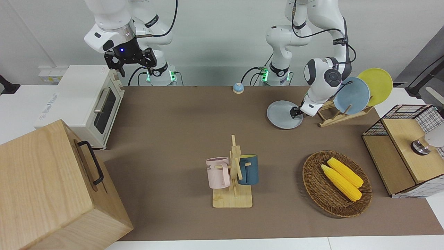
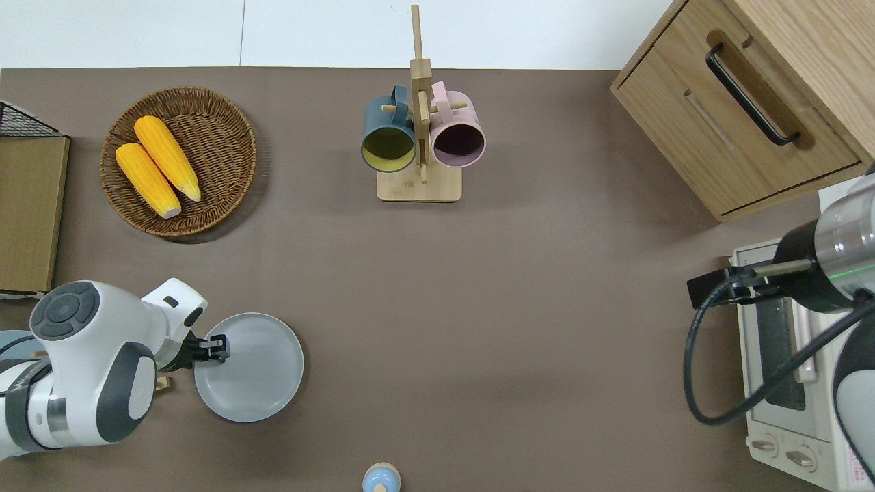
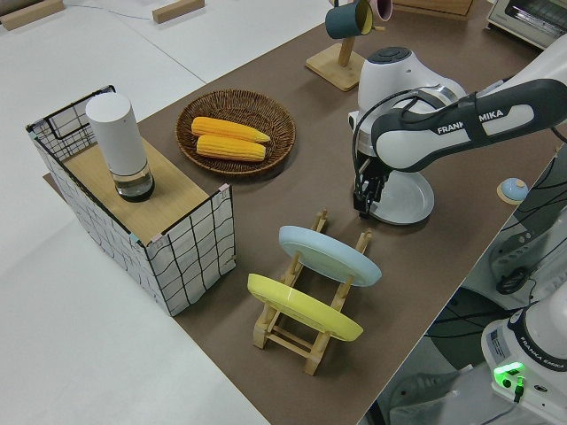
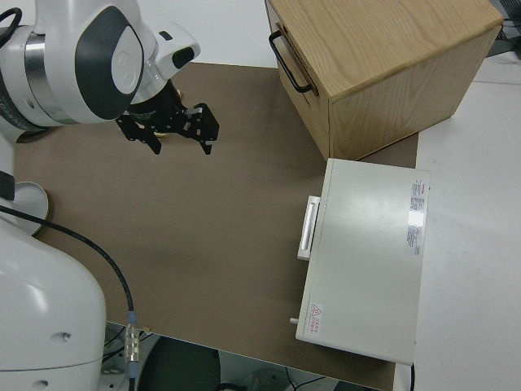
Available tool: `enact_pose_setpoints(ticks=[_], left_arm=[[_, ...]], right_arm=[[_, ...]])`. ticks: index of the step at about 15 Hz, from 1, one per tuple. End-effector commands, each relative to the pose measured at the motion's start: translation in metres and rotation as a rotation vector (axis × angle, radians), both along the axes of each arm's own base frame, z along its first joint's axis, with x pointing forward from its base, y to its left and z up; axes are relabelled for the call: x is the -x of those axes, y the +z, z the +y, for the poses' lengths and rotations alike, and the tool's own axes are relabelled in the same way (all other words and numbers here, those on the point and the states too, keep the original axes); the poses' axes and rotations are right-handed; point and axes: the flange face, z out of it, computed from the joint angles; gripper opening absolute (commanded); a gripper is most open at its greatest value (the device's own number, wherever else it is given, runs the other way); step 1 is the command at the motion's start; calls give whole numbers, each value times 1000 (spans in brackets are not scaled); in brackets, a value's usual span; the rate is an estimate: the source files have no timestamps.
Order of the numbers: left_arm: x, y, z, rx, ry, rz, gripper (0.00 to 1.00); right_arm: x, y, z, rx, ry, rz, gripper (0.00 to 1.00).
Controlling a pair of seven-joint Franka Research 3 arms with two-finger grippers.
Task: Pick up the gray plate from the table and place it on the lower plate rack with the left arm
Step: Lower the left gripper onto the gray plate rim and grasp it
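The gray plate [image 1: 281,116] lies flat on the brown mat, beside the lower plate rack [image 1: 333,117]; it also shows in the overhead view [image 2: 256,369] and the left side view [image 3: 403,197]. The rack [image 3: 301,332] holds a light blue plate [image 1: 351,95] and a yellow plate [image 1: 376,85] on edge. My left gripper [image 1: 295,113] is down at the gray plate's rim on the side toward the rack [image 2: 213,348] [image 3: 361,204]. The right arm is parked, its gripper [image 1: 137,72] open.
A mug stand [image 1: 234,173] with a pink and a dark blue mug stands mid-table. A wicker basket of corn [image 1: 314,187] and a wire-sided shelf [image 1: 399,163] are at the left arm's end. A toaster oven [image 1: 79,100] and a wooden cabinet [image 1: 45,187] are at the right arm's end.
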Motion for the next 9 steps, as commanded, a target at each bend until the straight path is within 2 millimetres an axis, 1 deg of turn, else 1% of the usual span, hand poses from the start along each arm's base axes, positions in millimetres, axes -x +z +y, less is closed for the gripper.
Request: enact_pose_setpoints(ticks=[1,3,4,6,9], left_arm=[[1,-7,2,4,22,1,205],[1,-7,1,5,22,1,42],[1,-7,1,5,22,1,0],[0,-3,2,7,23,1,0],[-11,19,4,9,23,-25,0]], right_arm=[[3,4,-4,-2,-5,5,990],[3,4,-4,-2,-5,5,990],[3,4,-4,-1,-5,5,990],[3,4,-4,-2,-5,5,990],[3,4,-3,-2,-3,5,987]])
